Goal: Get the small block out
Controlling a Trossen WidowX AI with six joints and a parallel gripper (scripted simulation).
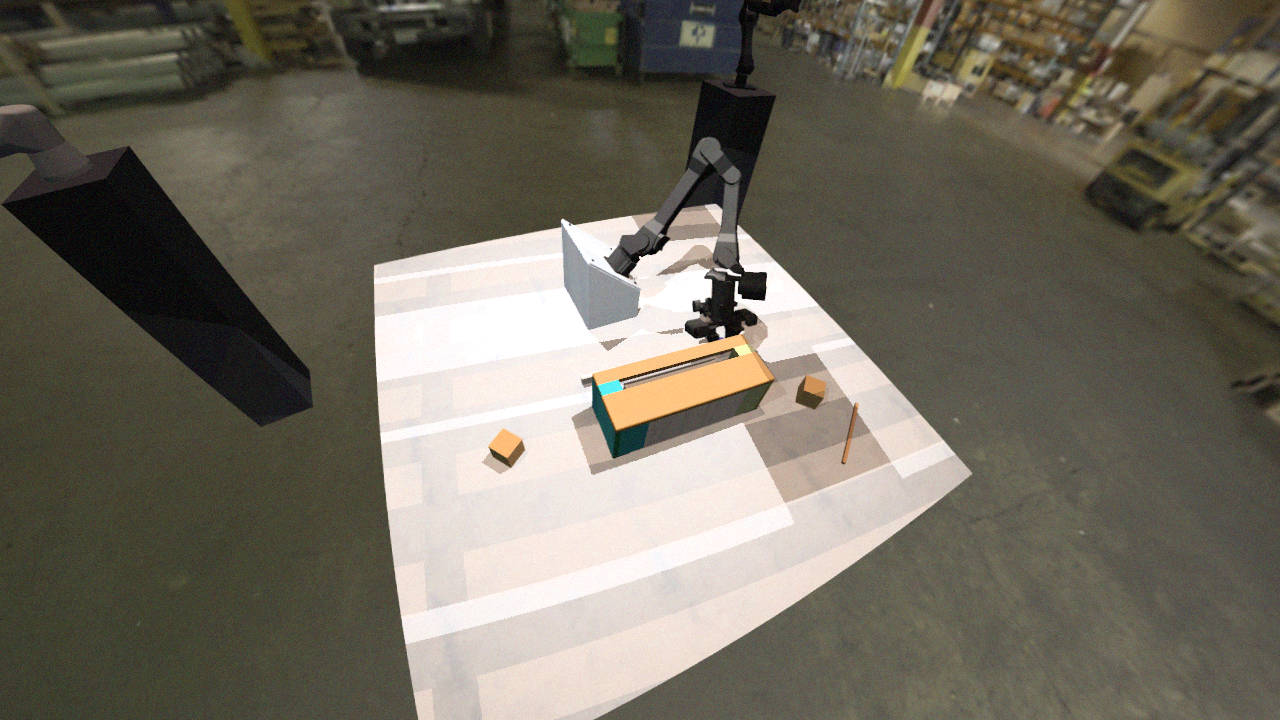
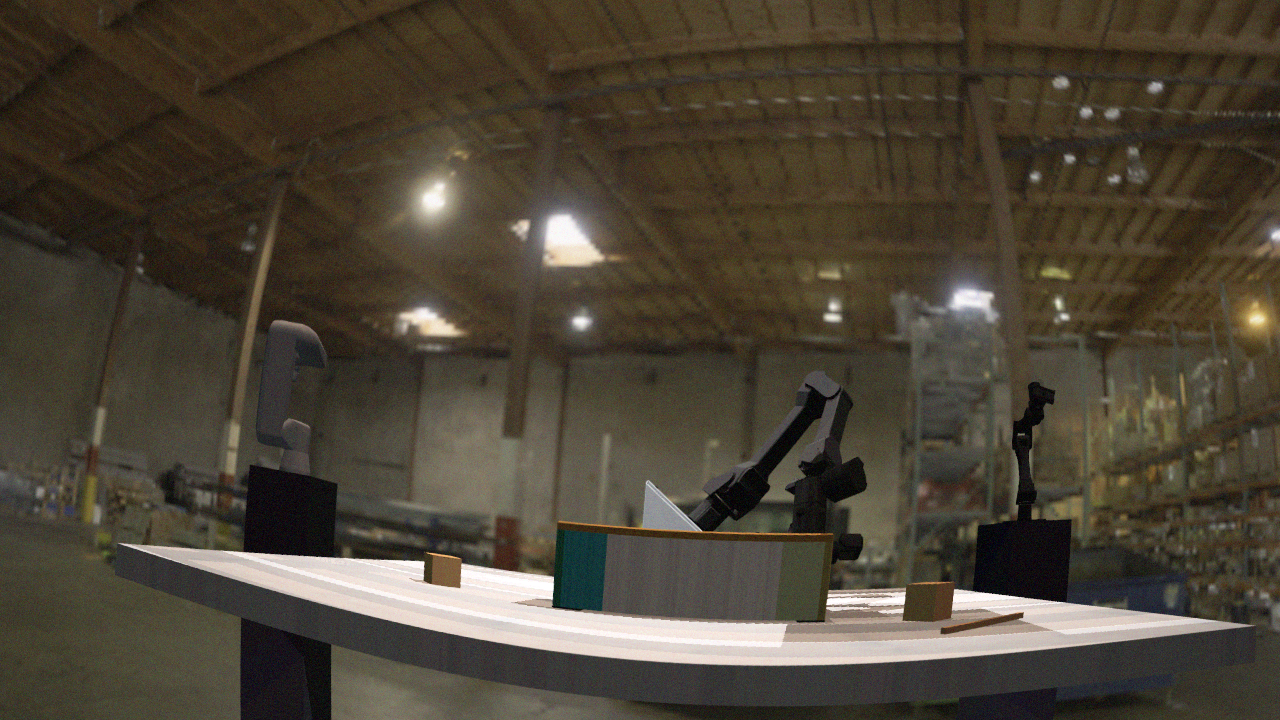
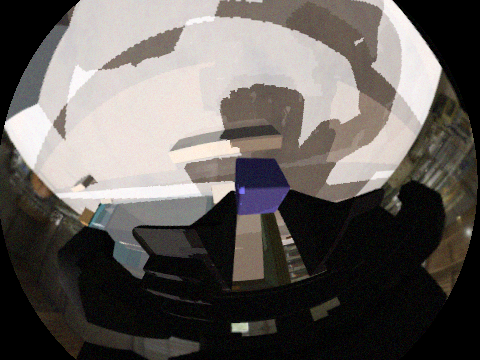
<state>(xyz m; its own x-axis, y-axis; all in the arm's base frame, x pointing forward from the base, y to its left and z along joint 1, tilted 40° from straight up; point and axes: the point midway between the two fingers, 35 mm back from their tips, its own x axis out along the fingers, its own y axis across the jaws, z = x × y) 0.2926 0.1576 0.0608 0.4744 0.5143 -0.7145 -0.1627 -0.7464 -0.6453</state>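
Note:
The small purple-blue block (image 3: 262,186) is between my fingertips in the wrist view; the top and exterior views hide it. My gripper (image 3: 254,192) is shut on it. In the top view, my gripper (image 1: 717,337) is low behind the right end of the box, pointing down. In the exterior view the box hides its fingertips. The box (image 1: 689,391) (image 2: 693,577) stands upright, with an orange top, a teal left end and an olive-green right end. The slot (image 1: 680,368) runs along its top. Whether the block touches the table cannot be told.
One orange cube (image 1: 506,446) (image 2: 443,570) stands left of the box, another (image 1: 810,391) (image 2: 928,600) right of it. A thin orange stick (image 1: 850,433) (image 2: 981,622) lies farther right. A grey angled panel (image 1: 601,284) stands behind the box. A pale bar (image 3: 205,149) lies beyond the block.

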